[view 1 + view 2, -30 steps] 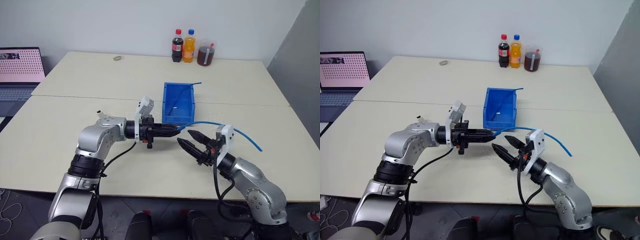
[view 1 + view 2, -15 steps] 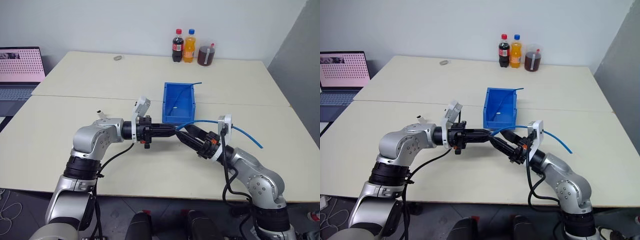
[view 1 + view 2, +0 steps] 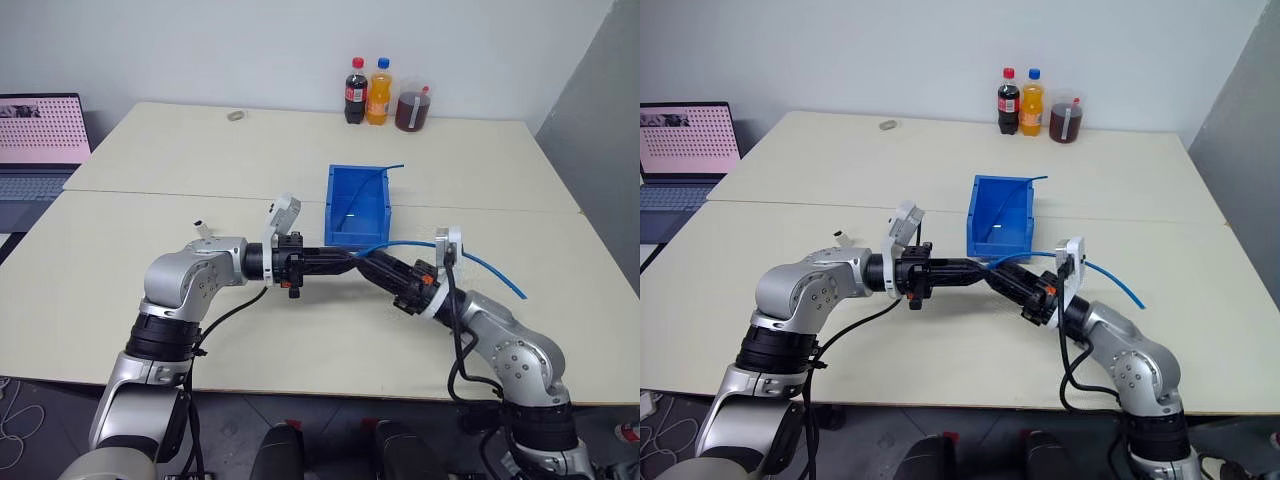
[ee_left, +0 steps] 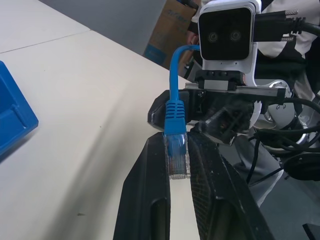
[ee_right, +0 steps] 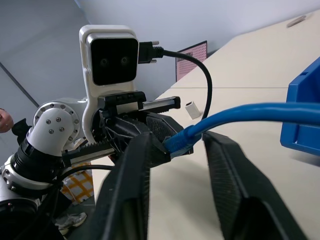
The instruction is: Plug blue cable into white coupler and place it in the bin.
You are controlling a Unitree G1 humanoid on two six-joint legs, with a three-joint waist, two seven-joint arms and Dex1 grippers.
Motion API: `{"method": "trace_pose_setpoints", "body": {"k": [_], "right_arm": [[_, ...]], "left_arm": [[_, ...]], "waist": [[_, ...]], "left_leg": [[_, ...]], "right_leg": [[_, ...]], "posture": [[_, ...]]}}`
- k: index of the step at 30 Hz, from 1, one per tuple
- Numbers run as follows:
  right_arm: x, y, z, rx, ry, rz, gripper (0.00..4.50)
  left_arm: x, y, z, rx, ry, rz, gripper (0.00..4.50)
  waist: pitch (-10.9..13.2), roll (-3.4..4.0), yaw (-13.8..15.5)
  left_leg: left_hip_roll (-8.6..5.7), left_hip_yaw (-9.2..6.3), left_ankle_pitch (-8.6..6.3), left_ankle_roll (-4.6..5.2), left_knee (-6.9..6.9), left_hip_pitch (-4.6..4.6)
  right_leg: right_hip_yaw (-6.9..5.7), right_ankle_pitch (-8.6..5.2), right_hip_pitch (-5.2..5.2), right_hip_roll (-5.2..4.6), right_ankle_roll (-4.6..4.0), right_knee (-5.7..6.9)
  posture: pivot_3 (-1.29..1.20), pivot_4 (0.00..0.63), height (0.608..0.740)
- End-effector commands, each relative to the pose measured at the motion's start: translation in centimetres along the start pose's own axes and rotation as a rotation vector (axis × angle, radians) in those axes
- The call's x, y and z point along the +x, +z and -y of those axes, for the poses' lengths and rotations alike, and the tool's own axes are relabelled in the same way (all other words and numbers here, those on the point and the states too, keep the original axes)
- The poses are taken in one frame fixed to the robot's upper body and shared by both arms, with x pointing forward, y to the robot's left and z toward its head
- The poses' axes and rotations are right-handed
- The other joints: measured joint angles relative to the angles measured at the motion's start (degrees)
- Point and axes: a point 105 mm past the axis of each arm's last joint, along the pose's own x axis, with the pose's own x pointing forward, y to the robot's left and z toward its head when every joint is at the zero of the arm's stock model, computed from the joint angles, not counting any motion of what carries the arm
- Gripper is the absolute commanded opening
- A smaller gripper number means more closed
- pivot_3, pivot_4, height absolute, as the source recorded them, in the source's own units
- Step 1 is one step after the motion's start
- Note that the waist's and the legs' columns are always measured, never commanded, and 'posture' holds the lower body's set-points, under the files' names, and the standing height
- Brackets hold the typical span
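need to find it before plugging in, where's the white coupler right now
The white coupler lies on the near table on the robot's left, just behind the left arm's elbow, well left of the bin; neither gripper touches it.

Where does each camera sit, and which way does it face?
Eye views: on the head, facing down at the beige table; both arms show.
Left wrist view: along the left gripper pinching the thin light-blue cable; right arm ahead.
Right wrist view: along the right gripper; left arm ahead.
Both wrist views share the cable.
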Motion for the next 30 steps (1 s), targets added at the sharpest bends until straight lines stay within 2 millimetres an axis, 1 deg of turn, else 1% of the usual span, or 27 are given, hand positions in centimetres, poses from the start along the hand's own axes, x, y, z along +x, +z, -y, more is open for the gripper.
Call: {"method": "trace_pose_setpoints", "body": {"k": [1,3,4,13,16,17,20,23,24,28,30], "right_arm": [[0.0,1.2,-1.0,-0.011,0.074,0.028,0.62],[0.1,1.2,-1.1,-0.009,0.083,0.021,0.17],[0.1,1.2,-1.2,-0.008,0.087,0.017,0.09],[0.2,1.2,-2.2,-0.008,0.151,-0.015,0.07],[0.3,1.2,-2.3,-0.007,0.157,-0.02,0.07],[0.3,1.2,-2.3,-0.008,0.156,-0.02,0.06],[0.4,1.3,-2.1,-0.021,0.144,-0.019,0.06],[0.3,1.4,-1.8,-0.043,0.121,-0.015,0.05],[0.3,1.5,-1.6,-0.051,0.11,-0.015,0.05],[0.2,1.6,-0.8,-0.08,0.071,-0.013,0.05],[0.3,1.7,0.1,-0.121,0.025,-0.018,0.05]], "left_arm": [[-0.4,0.7,0.5,0.016,-0.015,0.021,0.26],[-0.4,0.7,0.5,0.009,-0.016,0.022,0.26],[-0.4,0.7,0.5,0.007,-0.016,0.023,0.26],[-0.5,1.2,0.6,0.022,-0.029,0.04,0.26],[-0.5,1.0,0.2,0.075,0.006,0.028,0.26],[-0.6,0.9,0.1,0.078,0.01,0.026,0.96],[-1.1,0.4,0.3,0.104,0.022,-0.001,1.55],[-2.4,-0.2,0.9,0.143,0.05,-0.036,2.16],[-2.8,-0.3,1.0,0.152,0.064,-0.04,2.29],[-3.9,-0.6,1.1,0.177,0.121,-0.049,3.1],[-5.3,-0.7,0.1,0.197,0.269,-0.004,3.54]], "waist": [[0.0,0.0,0.0],[0.0,0.0,0.0],[0.0,0.0,0.0],[0.0,0.0,0.0],[0.0,0.01,0.0],[0.0,0.0,0.0],[0.0,0.0,0.0],[0.0,0.02,-0.4],[0.0,0.02,-0.5],[0.0,0.02,-0.8],[0.0,0.02,-0.8]], "left_leg": [[0.0,0.0,0.0,0.0,0.0,0.0],[0.0,0.0,0.0,0.0,0.0,0.0],[0.0,0.0,0.0,0.0,0.0,0.0],[0.0,0.02,0.0,0.0,-0.01,-0.01],[0.0,0.02,0.0,0.0,-0.01,-0.01],[0.0,0.02,0.0,0.0,-0.01,-0.01],[0.0,0.02,0.0,0.0,-0.02,-0.01],[0.0,0.04,0.0,0.0,-0.06,-0.02],[0.0,0.05,0.0,0.0,-0.08,-0.03],[0.01,0.06,0.0,0.0,-0.1,-0.08],[0.01,0.07,0.0,0.0,-0.1,-0.1]], "right_leg": [[0.01,0.0,-0.01,0.0,0.0,0.0],[0.01,0.0,-0.01,0.0,0.0,0.0],[0.01,0.0,-0.01,0.0,0.0,0.0],[0.02,0.0,-0.02,0.0,0.0,0.0],[0.02,0.0,-0.04,0.0,0.0,0.0],[0.03,0.0,-0.04,0.0,0.0,0.0],[0.03,0.0,-0.04,0.0,0.0,0.0],[0.09,0.0,-0.1,0.0,0.0,0.0],[0.09,0.0,-0.12,0.0,0.0,0.0],[0.09,-0.01,-0.2,0.0,-0.01,0.0],[0.1,-0.01,-0.23,-0.01,-0.01,0.0]], "posture": [[0.0,0.15,0.74],[0.0,0.15,0.74],[0.0,0.15,0.74],[0.0,0.15,0.74],[0.0,0.15,0.74],[0.0,0.15,0.74],[0.0,0.15,0.74],[0.0,0.15,0.74],[0.0,0.15,0.74],[0.0,0.15,0.74],[0.0,0.15,0.74]]}}
